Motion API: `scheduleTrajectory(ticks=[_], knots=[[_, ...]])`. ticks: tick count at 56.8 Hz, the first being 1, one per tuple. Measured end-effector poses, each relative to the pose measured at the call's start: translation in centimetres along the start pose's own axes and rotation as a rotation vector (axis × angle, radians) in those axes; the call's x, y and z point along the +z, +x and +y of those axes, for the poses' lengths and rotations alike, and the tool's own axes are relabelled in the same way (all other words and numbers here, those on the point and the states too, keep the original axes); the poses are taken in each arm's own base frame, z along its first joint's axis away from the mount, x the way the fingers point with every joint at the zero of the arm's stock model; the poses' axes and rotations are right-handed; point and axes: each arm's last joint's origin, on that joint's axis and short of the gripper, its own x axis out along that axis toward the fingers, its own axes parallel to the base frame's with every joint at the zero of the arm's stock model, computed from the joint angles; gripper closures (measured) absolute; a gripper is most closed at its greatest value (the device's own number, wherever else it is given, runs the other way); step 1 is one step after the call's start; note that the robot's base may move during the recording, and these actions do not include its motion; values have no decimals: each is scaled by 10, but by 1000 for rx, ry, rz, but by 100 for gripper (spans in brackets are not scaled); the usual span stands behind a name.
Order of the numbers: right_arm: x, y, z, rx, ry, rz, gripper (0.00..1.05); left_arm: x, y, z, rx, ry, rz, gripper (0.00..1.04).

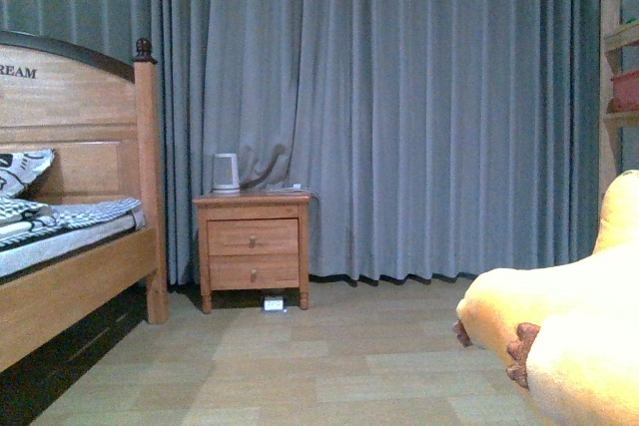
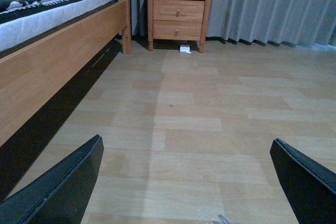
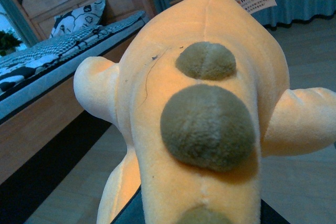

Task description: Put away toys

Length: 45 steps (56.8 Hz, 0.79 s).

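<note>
Front view puts the plush animal (image 1: 574, 321) low on my right, close to the lens (whether it touches the floor (image 1: 329, 366) I cannot tell). Right wrist view is filled by its orange back and dull brown spots. My right hand is hidden by it, so I cannot tell its grip. My left hand (image 2: 186, 141) is spread wide over floorboards, beside the bed (image 2: 52, 72).

- Front view: dim, bluish light; the plush toy (image 1: 574, 336) at the lower right glares, washed out.
- Left wrist view: evenly lit floor (image 2: 210, 108), black shadow beneath the bed (image 2: 47, 72).
- Right wrist view: plush toy (image 3: 210, 45) warm-lit, background slightly soft.
</note>
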Motion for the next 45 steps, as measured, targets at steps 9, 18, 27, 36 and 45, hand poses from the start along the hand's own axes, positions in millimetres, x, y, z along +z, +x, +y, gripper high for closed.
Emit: scheduleTrajectory(ticks=[9,18,27,36,45], knots=[[0,0,0,0,0,0,88,0,0,0,0,0,0,6],[0,0,0,0,0,0,88,0,0,0,0,0,0,6],[0,0,0,0,0,0,88,0,0,0,0,0,0,6],[0,0,0,0,0,0,88,0,0,0,0,0,0,6],[0,0,0,0,0,0,88,0,0,0,0,0,0,6]])
